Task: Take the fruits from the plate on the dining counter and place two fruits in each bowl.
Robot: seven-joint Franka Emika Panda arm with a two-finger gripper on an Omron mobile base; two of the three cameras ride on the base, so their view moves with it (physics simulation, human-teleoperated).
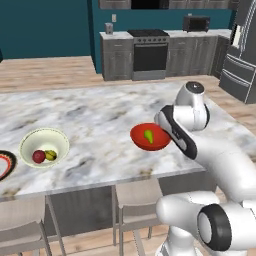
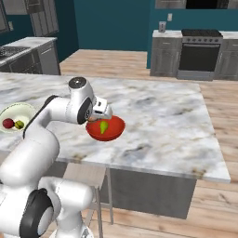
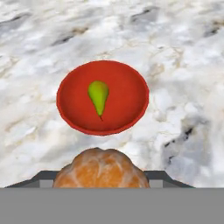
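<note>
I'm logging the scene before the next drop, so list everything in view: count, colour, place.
Red bowl: one, bright red, on the counter below the gripper.
Pear: one, green, lying in the red bowl.
White bowl: one, cream-white, near the counter's left end.
Red fruit: one, dark red, in the white bowl.
Yellow-green fruit: one, in the white bowl beside the red fruit.
Plate: one, red ring, left edge of the left base view.
Orange fruit: one, tan-orange, held in the gripper.
Counter: one, white marble.
Stools: two, tan, under the counter.
Stove: one, dark, back wall.
Gripper: one, over the red bowl.
</note>
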